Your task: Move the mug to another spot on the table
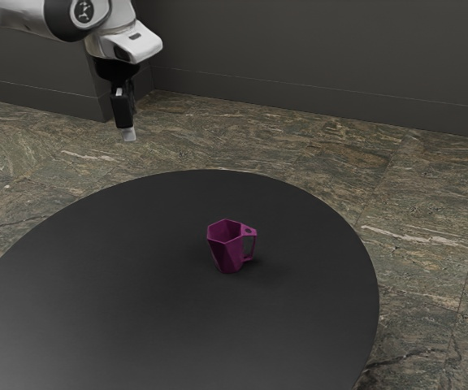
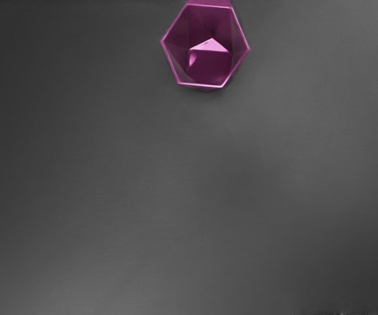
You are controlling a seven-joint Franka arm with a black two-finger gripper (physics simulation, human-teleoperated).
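A dark grey wall (image 1: 340, 49) and a brown veined stone floor (image 1: 429, 244) surround a round black table (image 1: 96, 309). A magenta faceted mug (image 1: 231, 244) stands upright on the table, near its middle, its handle turned toward the exterior view's right. The black gripper (image 1: 128, 134) hangs pointing downward, high above the mug and well off toward the exterior view's left, out by the table's far edge. Nothing is held at its tip; seen edge-on, how wide it stands cannot be told. From the wrist camera, the mug (image 2: 205, 44) shows its hexagonal rim and empty inside, on bare tabletop (image 2: 176, 210).
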